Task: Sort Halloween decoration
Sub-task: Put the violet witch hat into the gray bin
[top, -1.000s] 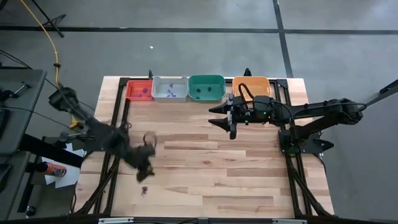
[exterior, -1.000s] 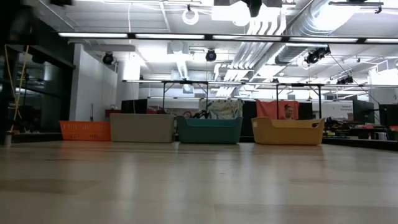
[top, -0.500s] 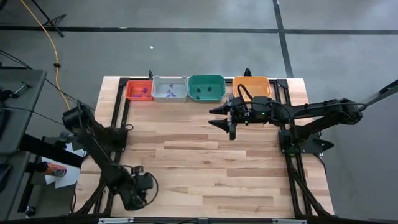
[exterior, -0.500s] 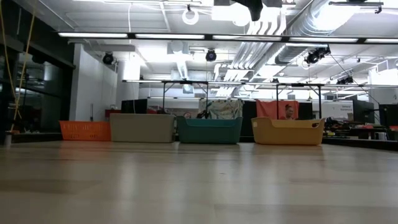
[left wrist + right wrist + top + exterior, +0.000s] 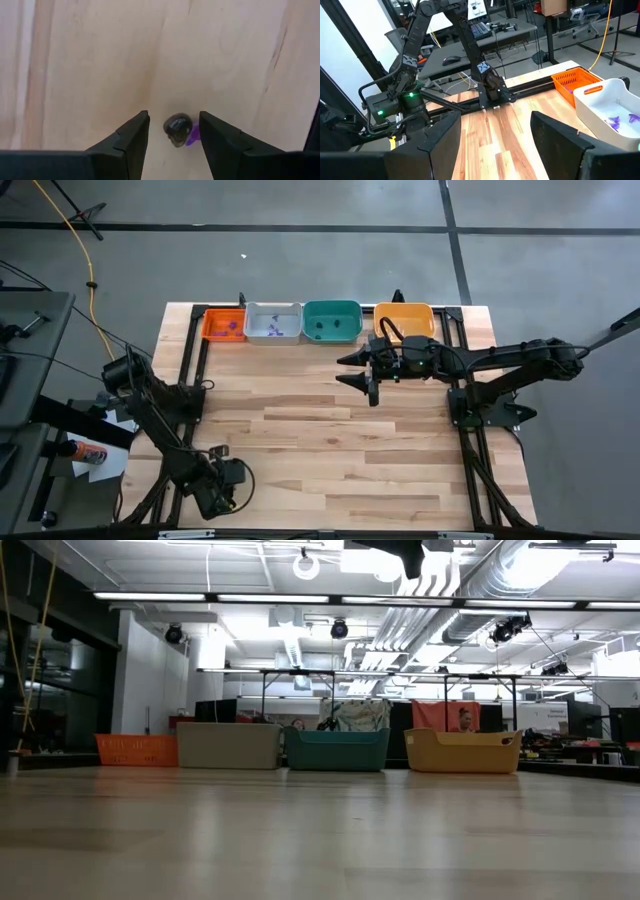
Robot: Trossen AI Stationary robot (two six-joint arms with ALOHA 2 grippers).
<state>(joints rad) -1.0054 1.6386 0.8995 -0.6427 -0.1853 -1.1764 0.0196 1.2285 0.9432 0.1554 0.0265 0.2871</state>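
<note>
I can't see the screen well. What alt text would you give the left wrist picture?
The left claw hangs open over the pale wooden table, its two dark fingers on either side of a small dark skull-like trinket. A purple trinket lies against that one, beside the other finger.

Bench [image 5: 330, 440]: pale wood planks, smooth, faint sheen. Skull trinket [image 5: 178, 130] on it: dark, glossy, plastic-looking; purple trinket [image 5: 193, 135] touching the skull: translucent plastic. Left pincer [image 5: 172, 142] fingers [image 5: 132, 142]: matt black plastic. Trays on bench's far edge: orange tray [image 5: 223, 326] perforated plastic, white tray [image 5: 272, 323] smooth plastic.
</note>
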